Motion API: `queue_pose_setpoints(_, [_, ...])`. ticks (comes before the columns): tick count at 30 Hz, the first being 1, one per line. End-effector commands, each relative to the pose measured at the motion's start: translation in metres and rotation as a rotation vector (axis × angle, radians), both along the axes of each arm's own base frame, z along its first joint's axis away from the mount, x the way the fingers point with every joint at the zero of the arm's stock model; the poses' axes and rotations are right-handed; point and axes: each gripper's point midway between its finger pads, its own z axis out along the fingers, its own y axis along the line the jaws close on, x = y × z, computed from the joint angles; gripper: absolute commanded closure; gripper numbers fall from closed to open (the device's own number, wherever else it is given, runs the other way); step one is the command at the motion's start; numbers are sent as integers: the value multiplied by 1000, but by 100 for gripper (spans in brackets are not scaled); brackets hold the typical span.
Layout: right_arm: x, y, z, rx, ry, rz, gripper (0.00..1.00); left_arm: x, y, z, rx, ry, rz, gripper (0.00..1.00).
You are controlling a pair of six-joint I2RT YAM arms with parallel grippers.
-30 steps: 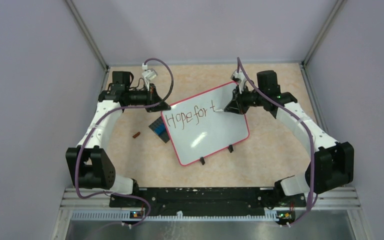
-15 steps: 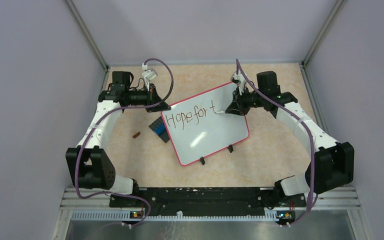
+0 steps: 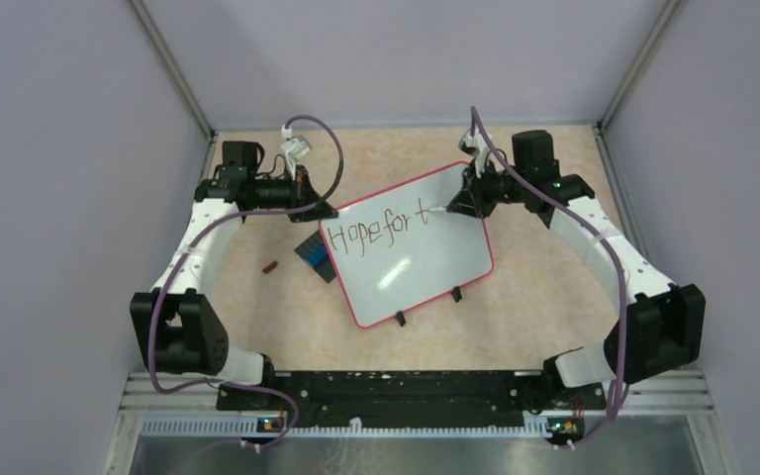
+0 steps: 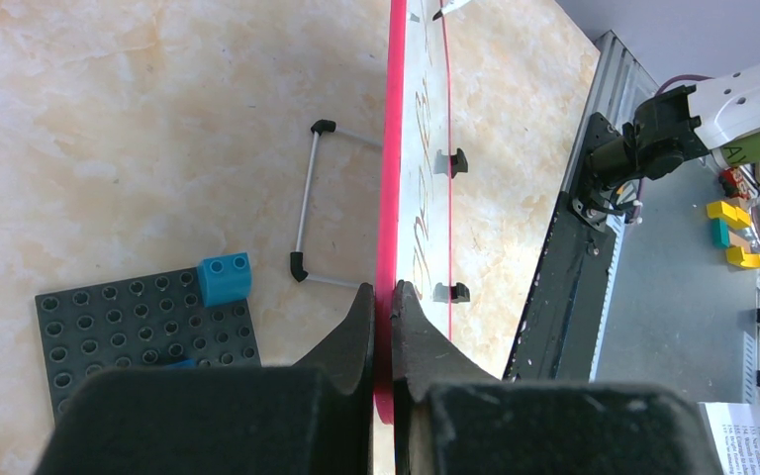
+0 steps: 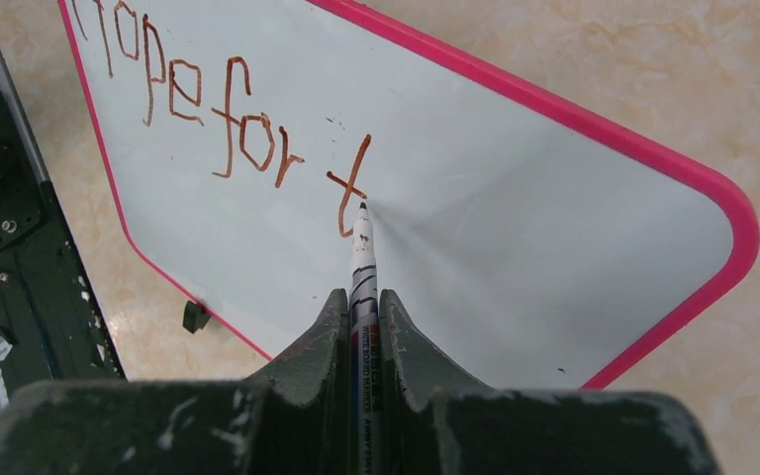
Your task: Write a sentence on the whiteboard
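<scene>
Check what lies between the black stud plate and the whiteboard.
A thin U-shaped wire bracket with black corners, reaching to the whiteboard. The left wrist view shows it.

Robotics lab: plain-walled tabletop enclosure (image 3: 54,148)

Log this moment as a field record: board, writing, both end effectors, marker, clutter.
board: whiteboard, pink frame, rounded corners
writing: sentence reads "Hope for t", unfinished
left end effector: shut on the whiteboard's pink edge
right end effector: shut on the marker
marker: tip beside the t's stem
clutter: studded dark plate carrying a blue brick, beside the board
</scene>
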Motion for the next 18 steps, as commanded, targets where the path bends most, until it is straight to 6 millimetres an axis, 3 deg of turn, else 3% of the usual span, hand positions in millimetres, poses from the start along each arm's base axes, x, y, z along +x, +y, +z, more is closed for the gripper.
queue_pose_setpoints(1, [7, -2, 38, 22, -116, -1, 100, 3, 4, -14, 65, -19, 20, 100])
queue_pose_setpoints(13, [28, 2, 41, 33, -129, -19, 100, 1, 4, -16, 70, -18, 24, 100])
queue_pose_setpoints(18, [31, 2, 31, 24, -111, -24, 100, 2, 5, -18, 72, -15, 25, 100])
